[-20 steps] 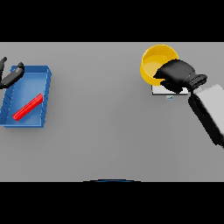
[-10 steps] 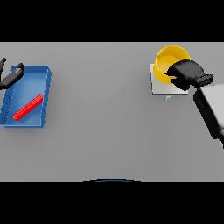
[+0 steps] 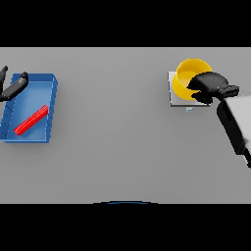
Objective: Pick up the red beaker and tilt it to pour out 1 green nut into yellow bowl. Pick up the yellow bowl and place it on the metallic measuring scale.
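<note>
1. The grey table (image 3: 117,147) fills the view.
2. A blue tray (image 3: 49,108) sits at the table's left side, with a thin red bar (image 3: 31,120) lying diagonally inside it.
3. The right hand (image 3: 212,86), dark, comes in from the right side on a white and grey arm; its fingers curl over the near right rim of the yellow bowl, gripping it.
4. The yellow bowl (image 3: 188,76) is round and bright yellow, with a paler inner floor. It sits over the metallic measuring scale (image 3: 172,93) at the far right, covering most of it.
5. The scale shows as a pale square plate edging out on the bowl's left and lower sides.
6. The left hand (image 3: 12,88) shows at the left edge, over the tray's far corner, fingers straight and holding nothing.
</note>
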You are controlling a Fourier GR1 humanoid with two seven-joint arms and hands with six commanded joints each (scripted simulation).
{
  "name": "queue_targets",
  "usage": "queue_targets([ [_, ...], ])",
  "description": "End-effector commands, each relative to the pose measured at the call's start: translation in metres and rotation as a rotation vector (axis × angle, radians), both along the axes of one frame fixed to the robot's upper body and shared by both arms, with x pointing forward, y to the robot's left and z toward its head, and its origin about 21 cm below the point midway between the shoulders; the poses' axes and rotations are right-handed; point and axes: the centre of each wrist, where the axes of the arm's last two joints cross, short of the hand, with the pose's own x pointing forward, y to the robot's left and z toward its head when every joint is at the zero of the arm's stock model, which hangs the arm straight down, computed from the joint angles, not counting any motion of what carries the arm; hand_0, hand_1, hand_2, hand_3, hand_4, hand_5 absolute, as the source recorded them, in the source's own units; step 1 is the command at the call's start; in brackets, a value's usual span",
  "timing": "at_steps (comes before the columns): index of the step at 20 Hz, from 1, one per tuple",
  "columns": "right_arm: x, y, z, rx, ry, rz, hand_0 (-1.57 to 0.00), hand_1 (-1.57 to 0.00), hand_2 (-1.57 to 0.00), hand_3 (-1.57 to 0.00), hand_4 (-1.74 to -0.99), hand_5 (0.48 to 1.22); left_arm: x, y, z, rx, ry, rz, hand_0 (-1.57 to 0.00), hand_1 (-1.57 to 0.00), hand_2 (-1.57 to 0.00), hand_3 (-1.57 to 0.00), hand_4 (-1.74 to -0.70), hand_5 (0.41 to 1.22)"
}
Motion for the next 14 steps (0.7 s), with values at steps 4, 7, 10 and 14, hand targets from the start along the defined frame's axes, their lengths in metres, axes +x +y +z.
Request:
queue_targets([
  [4,-0.0002,-0.0024,0.0003,0.021,0.022,-0.022,-0.58,-0.83,-0.91,-0.74,-1.588,1.016,0.0037,0.0013,0.0019,-0.009,0.007,0.002,0.00,0.00,0.00,0.00,-0.73,0.729],
  [7,0.0004,-0.0060,0.0010,0.001,0.041,-0.016,-0.29,-0.48,-0.60,-0.57,-1.517,0.902,0.0019,0.0005,0.0001,-0.003,0.012,-0.005,0.00,0.00,0.00,0.00,-0.73,0.712],
  [10,-0.0002,-0.0043,-0.0002,-0.027,0.027,0.017,-0.15,-0.24,-0.37,-0.45,-1.469,0.842,0.0053,0.0002,0.0039,-0.002,0.007,0.000,0.00,0.00,0.00,0.00,-0.72,0.703],
  [14,0.0011,-0.0040,-0.0002,-0.039,0.054,-0.019,-0.06,-0.10,-0.16,-0.32,-1.422,0.785,0.0038,0.0037,0.0001,0.000,0.010,-0.003,0.00,0.00,0.00,0.00,-0.72,0.696],
])
